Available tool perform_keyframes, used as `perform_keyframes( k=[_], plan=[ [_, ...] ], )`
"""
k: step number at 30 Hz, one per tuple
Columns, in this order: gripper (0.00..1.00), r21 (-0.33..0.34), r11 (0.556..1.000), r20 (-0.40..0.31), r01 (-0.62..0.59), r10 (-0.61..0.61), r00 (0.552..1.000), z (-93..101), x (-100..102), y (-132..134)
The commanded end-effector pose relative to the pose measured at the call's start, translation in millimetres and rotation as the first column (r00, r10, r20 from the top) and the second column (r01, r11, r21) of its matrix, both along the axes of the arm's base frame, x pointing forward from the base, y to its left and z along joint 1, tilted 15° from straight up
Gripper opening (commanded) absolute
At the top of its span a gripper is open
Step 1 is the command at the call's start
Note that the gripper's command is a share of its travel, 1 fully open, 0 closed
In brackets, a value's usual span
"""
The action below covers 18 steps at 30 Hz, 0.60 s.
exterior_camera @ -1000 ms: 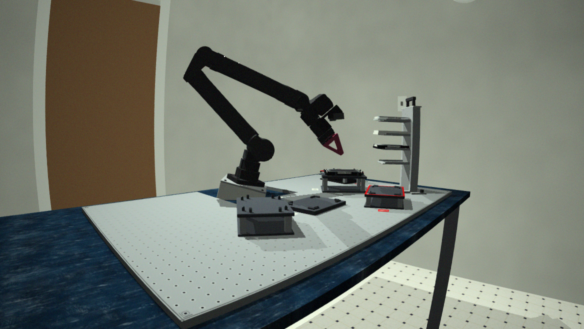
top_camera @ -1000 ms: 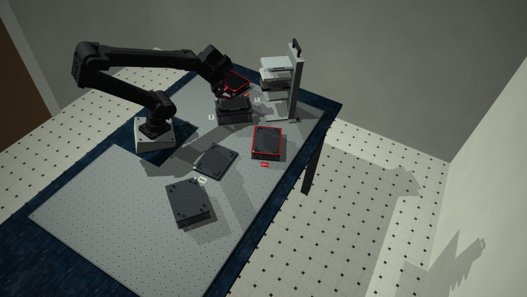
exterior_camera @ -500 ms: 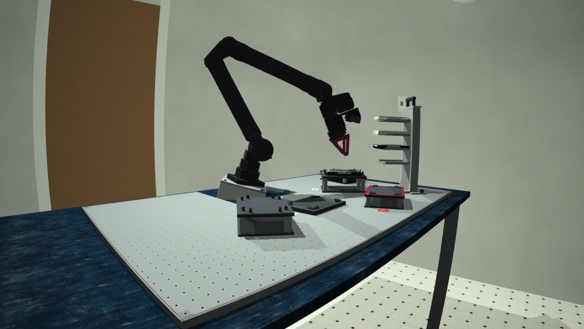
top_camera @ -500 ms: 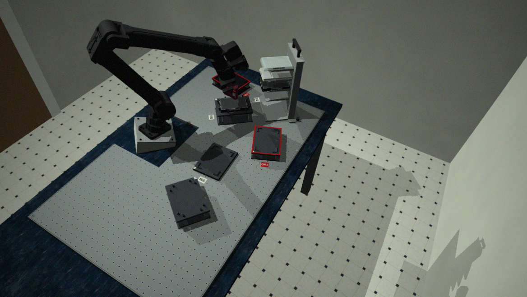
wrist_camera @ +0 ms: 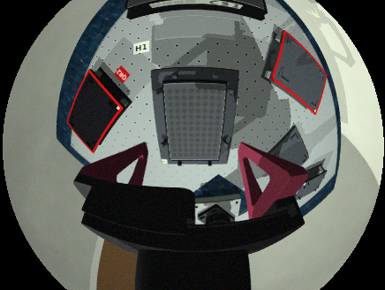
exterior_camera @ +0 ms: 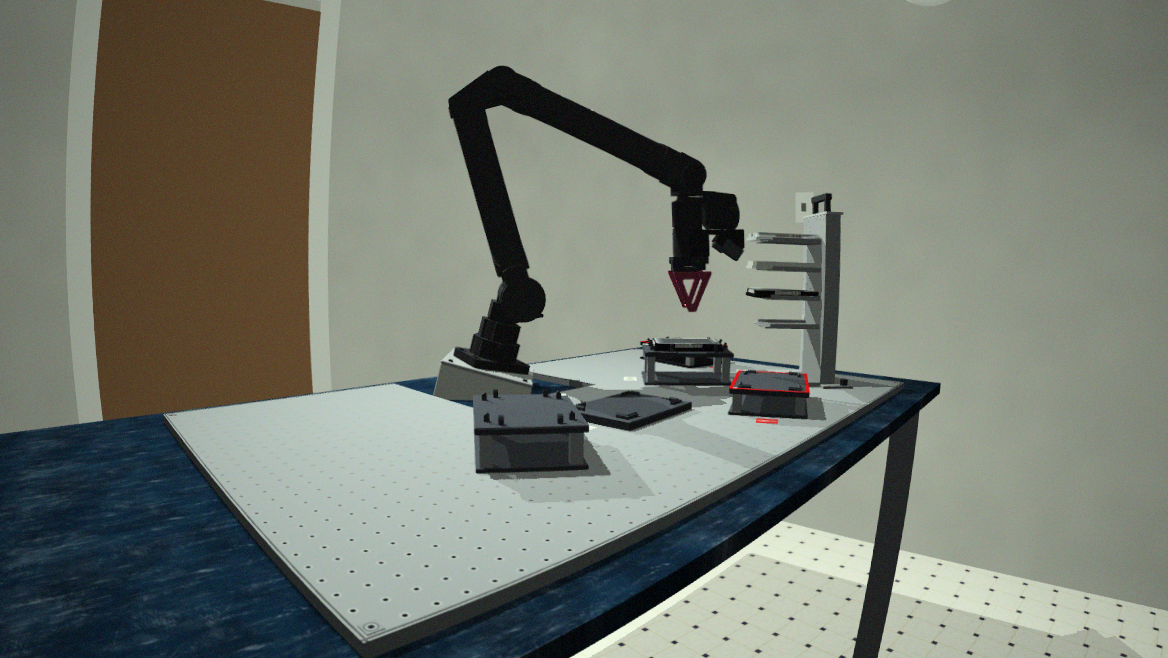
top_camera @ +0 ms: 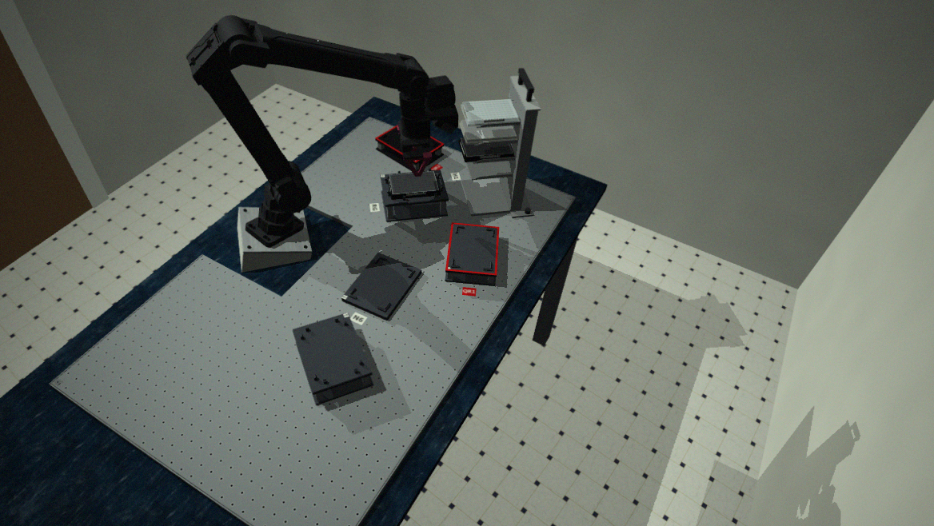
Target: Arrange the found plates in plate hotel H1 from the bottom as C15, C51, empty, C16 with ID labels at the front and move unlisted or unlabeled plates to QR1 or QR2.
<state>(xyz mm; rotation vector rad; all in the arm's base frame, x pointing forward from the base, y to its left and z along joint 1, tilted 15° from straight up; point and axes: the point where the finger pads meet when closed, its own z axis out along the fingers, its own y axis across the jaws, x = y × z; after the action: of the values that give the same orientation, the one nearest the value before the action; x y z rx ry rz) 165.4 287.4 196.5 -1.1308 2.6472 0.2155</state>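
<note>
I held the hand [exterior_camera: 690, 295] spread wide and empty, above the plate [wrist_camera: 193, 123] on its raised nest [top_camera: 415, 207]. The hotel [top_camera: 524, 140] stood at two o'clock from it on the bench [exterior_camera: 343, 498], carrying a pale plate [top_camera: 486, 110] on top and a dark plate [exterior_camera: 780, 292] lower down.

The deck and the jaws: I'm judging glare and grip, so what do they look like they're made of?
The deck looks like matte grey metal, perhaps anodised aluminium: a flat sheet with a regular grid of small holes and only soft shadows, no sharp reflections. The gripper has dark red jaws that look like moulded or printed plastic: open triangular frames with a dull, even colour. Neither can be confirmed from looks alone.
</note>
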Motion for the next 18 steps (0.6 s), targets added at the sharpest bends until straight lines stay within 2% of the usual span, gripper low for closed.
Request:
perform_keyframes(
  k=[1, 2, 4, 7, 8, 10, 12, 15, 16, 18],
  plan=[
    [1.0, 0.006, 1.0, 0.002, -0.005, 0.005, 1.0, 19.3, 10.2, 10.0],
    [1.0, -0.043, 0.999, -0.026, -0.011, 0.01, 1.0, -7.3, 0.7, -3.1],
    [1.0, -0.006, 1.0, -0.004, -0.017, 0.017, 1.0, -1.5, 0.9, 1.6],
    [1.0, -0.006, 1.0, -0.004, -0.016, 0.016, 1.0, -3.6, 2.0, 2.8],
    [1.0, 0.037, 0.999, 0.019, -0.011, 0.01, 1.0, 18.2, 10.5, 17.6],
    [1.0, 0.027, 1.0, 0.014, -0.01, 0.01, 1.0, 11.7, 12.0, 18.9],
    [1.0, -0.022, 1.0, -0.014, -0.01, 0.01, 1.0, -16.2, 4.5, 4.4],
    [1.0, -0.021, 1.0, -0.013, -0.009, 0.009, 1.0, -19.5, 5.9, 5.3],
    [1.0, -0.009, 1.0, -0.006, -0.008, 0.008, 1.0, -14.7, 8.4, 9.3],
    [1.0, -0.022, 1.0, -0.014, -0.007, 0.007, 1.0, -24.0, 6.8, 5.4]
  ],
)
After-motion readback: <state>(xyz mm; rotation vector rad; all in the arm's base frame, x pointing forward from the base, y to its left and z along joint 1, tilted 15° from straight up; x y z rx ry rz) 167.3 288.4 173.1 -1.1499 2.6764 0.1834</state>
